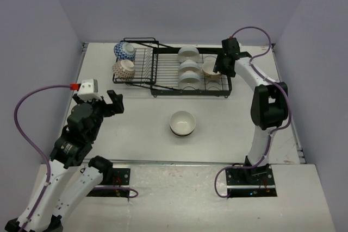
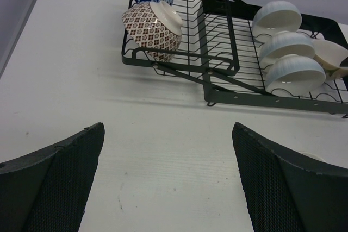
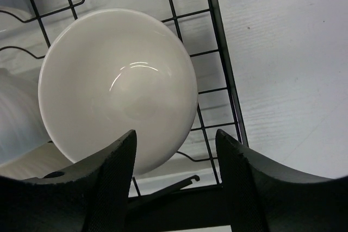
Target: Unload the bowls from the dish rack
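One glossy round bowl [image 3: 117,85] in black wire rack [image 1: 166,74], right gripper [image 3: 175,145] parted astride rim; left gripper [image 2: 168,129] agape.

The white table [image 1: 136,115] carries the black wire dish rack [image 1: 163,75] near its far edge, the smaller angled section on the left; one pale bowl [image 1: 182,123] with a dark outer band stands upright on the bare surface toward the middle, well apart from the rack; the left arm base [image 1: 109,177] and the right arm base [image 1: 253,176] sit at the near edge.
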Action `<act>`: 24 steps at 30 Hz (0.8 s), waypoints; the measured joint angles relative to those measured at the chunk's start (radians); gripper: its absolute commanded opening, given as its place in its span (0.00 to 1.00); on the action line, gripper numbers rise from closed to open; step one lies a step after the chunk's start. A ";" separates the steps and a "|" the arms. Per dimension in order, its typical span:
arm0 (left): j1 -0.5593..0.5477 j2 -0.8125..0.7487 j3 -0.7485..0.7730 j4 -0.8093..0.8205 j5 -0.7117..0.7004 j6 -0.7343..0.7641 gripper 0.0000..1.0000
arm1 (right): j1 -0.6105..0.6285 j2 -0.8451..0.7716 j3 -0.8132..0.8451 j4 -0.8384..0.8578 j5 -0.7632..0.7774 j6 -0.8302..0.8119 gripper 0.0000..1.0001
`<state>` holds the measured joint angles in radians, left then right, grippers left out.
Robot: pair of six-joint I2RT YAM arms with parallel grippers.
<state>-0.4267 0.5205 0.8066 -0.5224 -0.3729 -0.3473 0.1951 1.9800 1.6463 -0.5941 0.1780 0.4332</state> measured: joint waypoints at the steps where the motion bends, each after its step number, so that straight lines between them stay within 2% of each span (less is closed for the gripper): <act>1: 0.000 -0.002 0.000 0.000 0.000 0.000 1.00 | 0.000 0.005 -0.004 0.010 0.005 0.012 0.59; 5: 0.000 -0.006 0.000 0.002 0.002 0.000 1.00 | 0.000 0.010 -0.039 0.053 0.014 0.050 0.49; 7: 0.000 -0.008 0.000 0.002 0.002 0.000 1.00 | -0.001 0.011 -0.053 0.074 0.015 0.074 0.37; 15: 0.000 -0.014 -0.001 0.003 0.003 0.000 1.00 | -0.006 -0.013 -0.182 0.190 0.066 0.179 0.14; 18: 0.000 -0.016 -0.001 0.004 0.003 0.000 1.00 | -0.008 -0.033 -0.205 0.222 0.074 0.216 0.01; 24: 0.000 -0.017 -0.001 0.005 0.003 0.000 1.00 | -0.006 -0.072 -0.248 0.217 0.105 0.250 0.00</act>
<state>-0.4267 0.5034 0.8055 -0.5175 -0.3702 -0.3473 0.1886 1.9076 1.3979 -0.3767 0.2832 0.6830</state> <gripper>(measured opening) 0.997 0.107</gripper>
